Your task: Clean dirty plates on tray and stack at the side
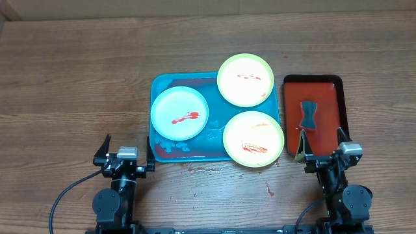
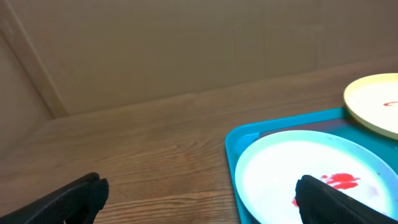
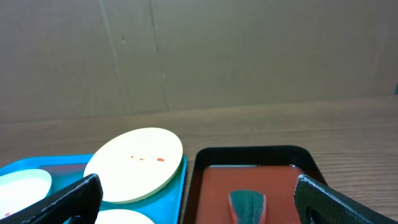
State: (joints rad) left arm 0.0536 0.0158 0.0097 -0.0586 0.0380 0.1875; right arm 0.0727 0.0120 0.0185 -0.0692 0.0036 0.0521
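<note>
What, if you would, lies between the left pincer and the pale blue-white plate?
Only bare table and the rim of the turquoise tray lie between the left pincer and the pale blue-white plate, as the overhead view shows.

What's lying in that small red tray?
On the red tray: a dark bow-shaped pad in the middle. Anything beneath it is hidden.

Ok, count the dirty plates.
3: blue-white plate, left on the tray; far yellow-green plate, far right; near yellow-green plate, near right. None looks hidden.
</note>
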